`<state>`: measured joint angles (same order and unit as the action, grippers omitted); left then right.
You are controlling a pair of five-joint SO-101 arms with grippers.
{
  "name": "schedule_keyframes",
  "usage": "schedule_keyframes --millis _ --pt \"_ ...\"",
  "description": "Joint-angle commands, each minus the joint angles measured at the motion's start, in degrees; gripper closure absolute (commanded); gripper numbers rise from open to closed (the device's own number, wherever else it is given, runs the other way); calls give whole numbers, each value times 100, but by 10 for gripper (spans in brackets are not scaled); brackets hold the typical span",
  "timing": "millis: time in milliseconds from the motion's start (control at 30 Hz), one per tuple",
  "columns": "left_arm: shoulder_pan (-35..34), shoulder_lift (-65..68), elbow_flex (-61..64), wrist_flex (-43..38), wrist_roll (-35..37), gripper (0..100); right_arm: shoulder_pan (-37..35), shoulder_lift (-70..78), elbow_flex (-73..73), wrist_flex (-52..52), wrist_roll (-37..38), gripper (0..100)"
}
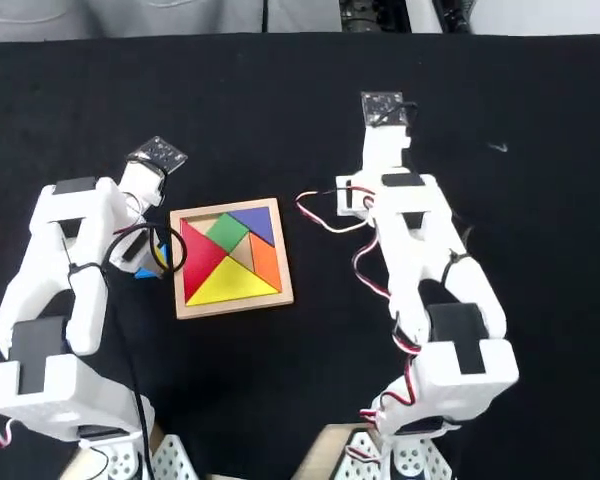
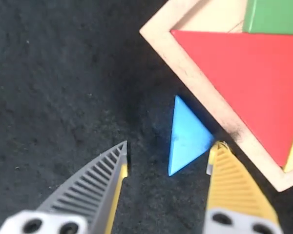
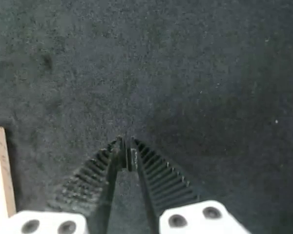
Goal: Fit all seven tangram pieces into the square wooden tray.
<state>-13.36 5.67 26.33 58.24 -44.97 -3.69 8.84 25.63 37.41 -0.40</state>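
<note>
- The left end effector [image 2: 170, 146] is spread wide and holds nothing. Its grey and yellow fingers stand on either side of the blue triangle [image 2: 185, 134]. The yellow fingertip sits just beside one corner of the piece, and the grey one is apart from it.
- The blue triangle lies flat on the black desk [image 3: 185, 58], just outside the rim of the wooden tray [image 2: 210, 95] and close to the middle of one of its sides. It is the one piece not yet in place.
- Just inside that rim, the red triangle [image 2: 244, 78] lies flush against the frame, with the green piece [image 2: 273, 17] beyond it. Between these two and the tray's corner is a bare wooden gap [image 2: 210, 14]. It looks triangular, so I judge it to be the slot the blue triangle belongs in.
- In the high view the rest of the tray looks filled: a yellow triangle [image 1: 230, 285], an orange parallelogram [image 1: 265, 262], a purple piece [image 1: 255, 222] and a small brownish patch in the middle [image 1: 242, 255]. I take the patch for a sixth piece, though it could be bare wood.
- The right end effector [image 3: 125, 146] is closed on nothing. It is over bare desk on the tray's far side from the blue triangle, with the tray's edge just in its wrist view.
- By my reading six pieces are seated and one remains. The blue triangle has to be gripped, lifted over the rim, turned to match the corner gap and dropped in.
</note>
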Motion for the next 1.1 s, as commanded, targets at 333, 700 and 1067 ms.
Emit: schedule_keyframes --millis 333,700,1067 --pt "242 255 242 -844 97 734 79 -48 -312 0 70 987" --pt "435 299 207 -835 88 831 79 -48 -312 0 70 987" --pt "409 237 268 -826 88 820 79 -48 -312 0 70 987"
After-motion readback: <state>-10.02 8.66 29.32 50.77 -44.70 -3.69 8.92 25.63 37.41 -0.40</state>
